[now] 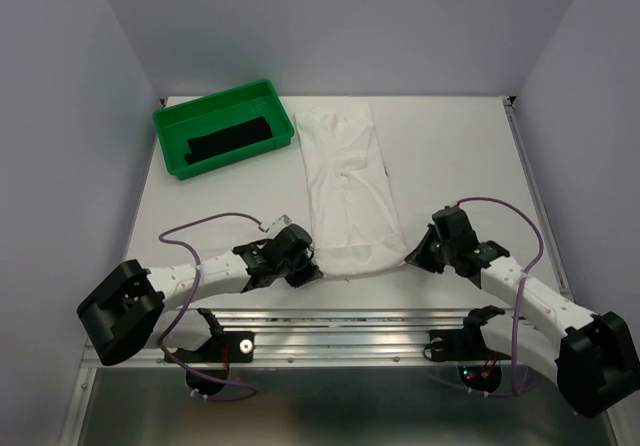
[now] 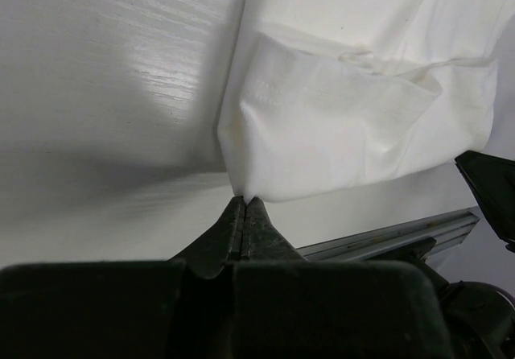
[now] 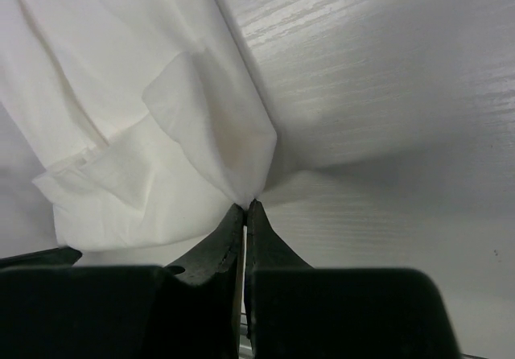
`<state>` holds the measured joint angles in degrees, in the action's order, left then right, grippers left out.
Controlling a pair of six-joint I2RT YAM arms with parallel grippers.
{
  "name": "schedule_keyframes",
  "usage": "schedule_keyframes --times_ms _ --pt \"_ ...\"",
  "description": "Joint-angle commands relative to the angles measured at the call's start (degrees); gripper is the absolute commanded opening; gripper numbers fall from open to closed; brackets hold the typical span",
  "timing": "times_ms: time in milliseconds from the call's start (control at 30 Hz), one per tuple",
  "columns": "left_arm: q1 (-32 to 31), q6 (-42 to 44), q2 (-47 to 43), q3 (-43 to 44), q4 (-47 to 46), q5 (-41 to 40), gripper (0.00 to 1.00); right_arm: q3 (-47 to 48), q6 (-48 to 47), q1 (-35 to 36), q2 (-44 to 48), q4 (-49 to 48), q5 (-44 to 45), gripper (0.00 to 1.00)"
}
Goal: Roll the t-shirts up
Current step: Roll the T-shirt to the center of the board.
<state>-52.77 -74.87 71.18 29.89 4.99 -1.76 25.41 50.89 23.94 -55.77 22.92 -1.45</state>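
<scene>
Straight ahead of both sets of jaws, the white t-shirt [image 1: 345,181] lies as one long strip, its long axis running away from them toward the far side of the table [image 1: 460,146]. Its near hem is right at the fingertips. The left gripper [image 1: 308,267] is clamped on the near-left corner and the right gripper [image 1: 412,256] on the near-right one, each with just a nip of cloth between the tips. Neither arm is nearer, they're dead even. I'd guess the roll has to go forward along the strip, both corners together. The black t-shirt [image 1: 228,141] sits in the green tray [image 1: 172,126], well off beyond the left jaws.
</scene>
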Motion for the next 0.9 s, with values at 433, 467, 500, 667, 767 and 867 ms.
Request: schedule_keyframes --times_ms 433,467,500,667,767,867 --pt "4.69 3.06 -1.92 6.67 8.28 0.44 0.00 9.04 -2.29 -0.39 -1.45 2.48 4.35 0.01" --pt "5.22 3.41 -1.57 7.54 8.71 0.62 0.00 9.39 -2.46 -0.39 -2.23 2.57 4.61 0.01" --pt "5.49 4.02 -0.61 8.07 8.98 0.70 0.00 9.83 -2.55 -0.39 -2.76 2.57 4.79 0.01" --pt "6.80 5.79 2.12 11.33 10.30 0.71 0.00 13.17 -3.69 -0.39 -5.49 2.48 5.85 0.01" --pt "7.95 6.84 3.00 13.34 10.83 0.79 0.00 15.10 -4.40 -0.39 -7.68 2.13 6.46 0.01" --pt "9.26 8.24 3.88 14.75 11.44 0.53 0.00 16.25 -4.92 -0.39 -10.14 1.43 6.90 0.01"
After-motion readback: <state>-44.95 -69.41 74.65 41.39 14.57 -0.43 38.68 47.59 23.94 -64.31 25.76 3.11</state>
